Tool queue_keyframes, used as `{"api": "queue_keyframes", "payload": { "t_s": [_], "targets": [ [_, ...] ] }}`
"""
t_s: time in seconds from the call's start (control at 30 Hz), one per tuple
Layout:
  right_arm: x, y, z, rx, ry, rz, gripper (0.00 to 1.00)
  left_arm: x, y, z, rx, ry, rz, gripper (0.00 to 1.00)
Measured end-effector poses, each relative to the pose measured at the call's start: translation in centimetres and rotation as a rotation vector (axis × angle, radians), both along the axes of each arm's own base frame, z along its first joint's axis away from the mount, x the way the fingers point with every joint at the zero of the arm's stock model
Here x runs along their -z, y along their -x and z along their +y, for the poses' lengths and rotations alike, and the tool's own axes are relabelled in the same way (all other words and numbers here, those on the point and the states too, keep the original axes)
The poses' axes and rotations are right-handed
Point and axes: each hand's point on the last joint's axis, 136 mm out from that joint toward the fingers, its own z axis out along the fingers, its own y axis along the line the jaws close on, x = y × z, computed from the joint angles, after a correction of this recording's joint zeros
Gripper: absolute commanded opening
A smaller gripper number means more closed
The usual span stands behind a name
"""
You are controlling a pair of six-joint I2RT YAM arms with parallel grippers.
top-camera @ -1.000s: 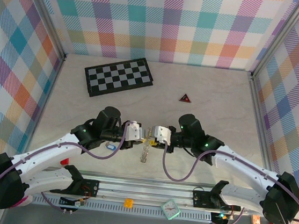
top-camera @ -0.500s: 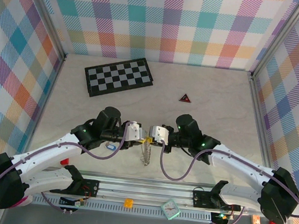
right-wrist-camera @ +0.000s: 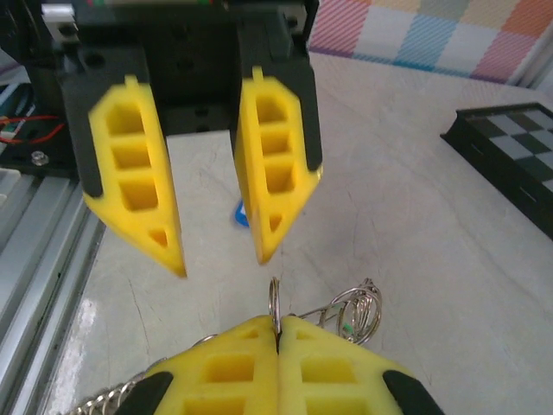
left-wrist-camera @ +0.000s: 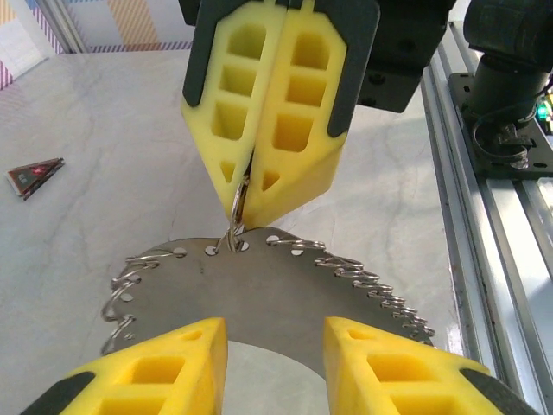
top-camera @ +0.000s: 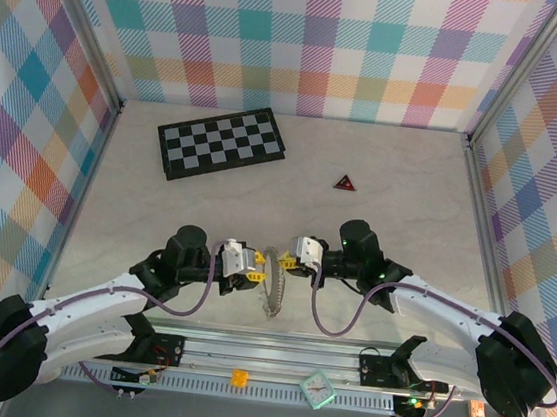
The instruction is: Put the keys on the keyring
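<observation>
Top view: the keyring [top-camera: 270,290] is seen between left tool [top-camera: 250,272] and right tool [top-camera: 286,262]. Left wrist view: the left tool [left-wrist-camera: 275,333] is partly open, seemingly to receive it. Right wrist view: its small loop is pinched by the right tool [right-wrist-camera: 278,327] for presentation; the blue key [right-wrist-camera: 242,214] lies beyond.

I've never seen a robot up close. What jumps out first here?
Two yellow pincers face each other at the front: the right pincer is pinched shut on a small metal ring, the left pincer is partly open. A silvery chain lies between them, and a checkerboard sits at the back.
</observation>
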Motion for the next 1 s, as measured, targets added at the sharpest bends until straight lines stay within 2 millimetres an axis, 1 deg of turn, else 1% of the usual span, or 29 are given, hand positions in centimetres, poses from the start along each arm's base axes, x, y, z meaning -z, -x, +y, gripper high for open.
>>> {"api": "queue_keyframes", "payload": {
  "t_s": [0.1,0.27,0.47,0.9,1.0],
  "targets": [
    [-0.3,0.4,0.1,-0.022,-0.013,0.003,0.00,-0.4,-0.3,-0.4,-0.002,0.031,0.000,0.30],
    [-0.5,0.9,0.3,-0.050,-0.028,0.016,0.00,-1.1,-0.8,-1.1,0.007,0.080,-0.006,0.23],
    [-0.2,0.9,0.3,-0.054,-0.026,0.038,0.00,-0.8,-1.0,-1.8,0.022,0.103,0.020,0.17],
    [-0.2,0.4,0.6,-0.048,-0.022,0.053,0.00,-0.8,-1.3,-1.8,0.020,0.119,0.046,0.09],
    [-0.2,0.1,0.7,-0.040,-0.018,0.060,0.00,-0.8,-1.4,-1.7,0.013,0.122,0.052,0.04]
  ]
}}
